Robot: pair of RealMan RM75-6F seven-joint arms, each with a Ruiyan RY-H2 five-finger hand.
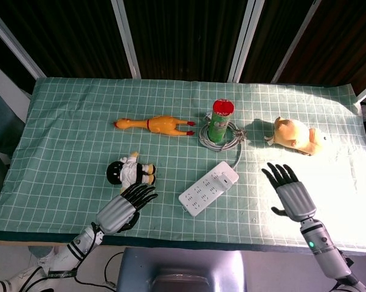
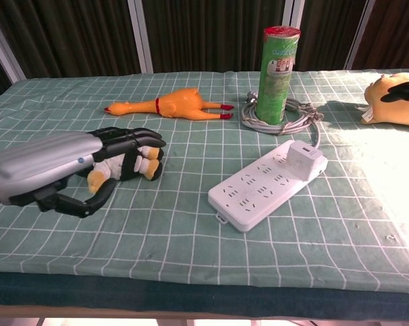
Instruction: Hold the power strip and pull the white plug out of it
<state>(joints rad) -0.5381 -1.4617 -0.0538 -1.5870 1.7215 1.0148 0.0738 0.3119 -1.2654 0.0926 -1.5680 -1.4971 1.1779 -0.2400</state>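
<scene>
Green gridded cloth covers the bench [image 1: 61,121], with dark curtains and pale uprights behind it. Nothing of the task is done yet: the white plug [image 1: 224,177] sits seated in the far end of the power strip [image 1: 202,192], and neither hand touches either. The left hand [image 1: 123,205] hovers at the near edge, just in front of the penguin toy [image 1: 129,172], fingers spread and empty. The right hand [image 1: 289,193] hangs well apart to the strip's right, fingers apart, holding nothing. Bracing the strip and drawing the plug both remain. The strip is a long white bar lying slantwise near the bench's middle; its cord runs back to a coil around the green can [image 2: 277,65].
</scene>
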